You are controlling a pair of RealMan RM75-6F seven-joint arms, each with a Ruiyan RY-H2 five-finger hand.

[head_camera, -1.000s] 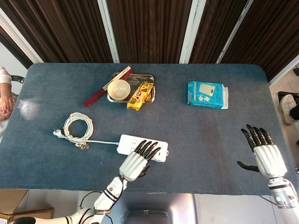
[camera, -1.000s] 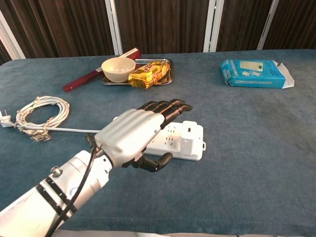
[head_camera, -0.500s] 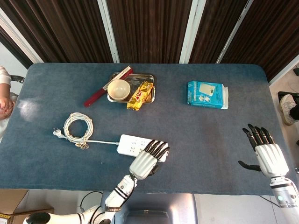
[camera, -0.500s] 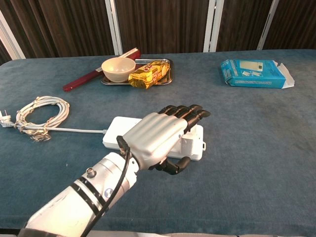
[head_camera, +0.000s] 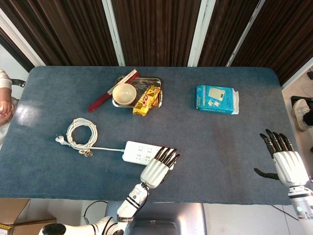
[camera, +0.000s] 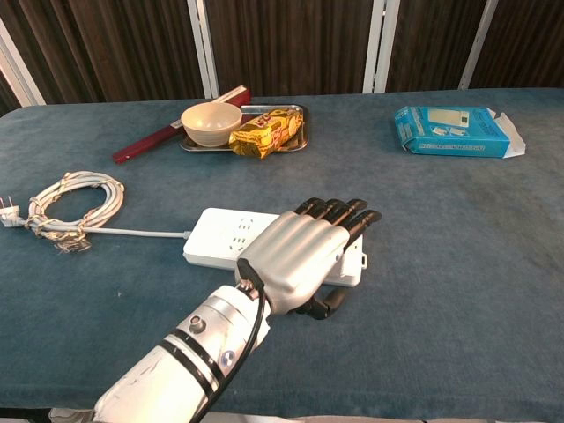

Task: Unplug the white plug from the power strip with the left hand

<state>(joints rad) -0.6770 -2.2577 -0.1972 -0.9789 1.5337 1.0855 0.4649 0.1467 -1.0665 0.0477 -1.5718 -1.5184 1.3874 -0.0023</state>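
The white power strip [head_camera: 138, 152] [camera: 225, 236] lies near the table's front edge, its cord running left to a coiled cable [head_camera: 80, 132] [camera: 75, 204]. My left hand [head_camera: 159, 169] [camera: 300, 256] lies over the strip's right end, fingers stretched forward and thumb tucked at the near side. It covers the white plug, which I cannot make out in either view. Whether the fingers touch the plug is hidden. My right hand [head_camera: 286, 164] hovers at the table's right front edge with its fingers spread and nothing in it; the chest view does not show it.
A metal tray [head_camera: 155, 82] [camera: 300, 110] at the back holds a cream bowl [head_camera: 124, 93] [camera: 211, 122] and a yellow snack packet [head_camera: 146, 100] [camera: 260, 132]. A red flat case [head_camera: 100, 100] [camera: 145, 141] leans beside it. A blue box [head_camera: 216, 99] [camera: 458, 130] lies at the back right.
My left hand has slid right along the power strip and now covers its right end and the plug. My right hand has drifted slightly right.
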